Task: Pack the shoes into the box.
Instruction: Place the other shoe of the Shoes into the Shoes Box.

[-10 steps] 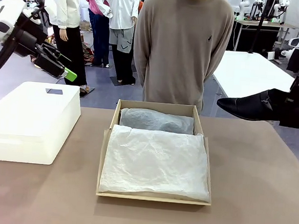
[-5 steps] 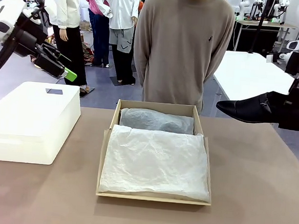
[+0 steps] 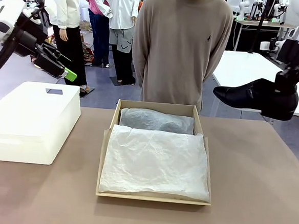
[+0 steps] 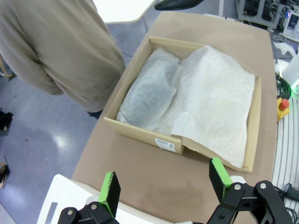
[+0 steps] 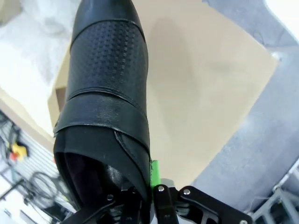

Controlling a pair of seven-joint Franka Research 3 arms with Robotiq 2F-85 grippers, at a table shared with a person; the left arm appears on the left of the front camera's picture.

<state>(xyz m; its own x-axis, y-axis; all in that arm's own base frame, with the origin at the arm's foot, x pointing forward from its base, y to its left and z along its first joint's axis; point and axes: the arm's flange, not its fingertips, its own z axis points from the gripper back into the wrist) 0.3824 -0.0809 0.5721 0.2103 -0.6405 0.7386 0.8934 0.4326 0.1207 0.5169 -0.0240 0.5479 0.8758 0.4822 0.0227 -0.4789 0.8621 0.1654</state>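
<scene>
A glossy black shoe [image 3: 253, 96] hangs in the air right of the box, toe pointing left, with my right gripper [image 3: 286, 82] shut on its heel rim. In the right wrist view the shoe [image 5: 107, 88] runs up from the gripper [image 5: 150, 185], over the table. The tan cardboard box [image 3: 152, 198] lies open at the table's middle, lined with white tissue paper [image 3: 156, 161]. A shoe-sized bundle [image 3: 156, 121] wrapped in tissue lies along its far side. My left gripper [image 3: 66, 74] hangs open, high at the left. From the left wrist the gripper [image 4: 164, 182] looks down on the box [image 4: 140, 135].
A white plastic box [image 3: 31, 120] stands on the table's left part. A person in a beige sweater [image 3: 182, 47] stands at the far edge behind the cardboard box, arms behind the back. Bare brown tabletop [image 3: 258, 176] lies right of the box.
My right gripper has carried the shoe a little left and upward, nearer the box. The left arm has stayed still.
</scene>
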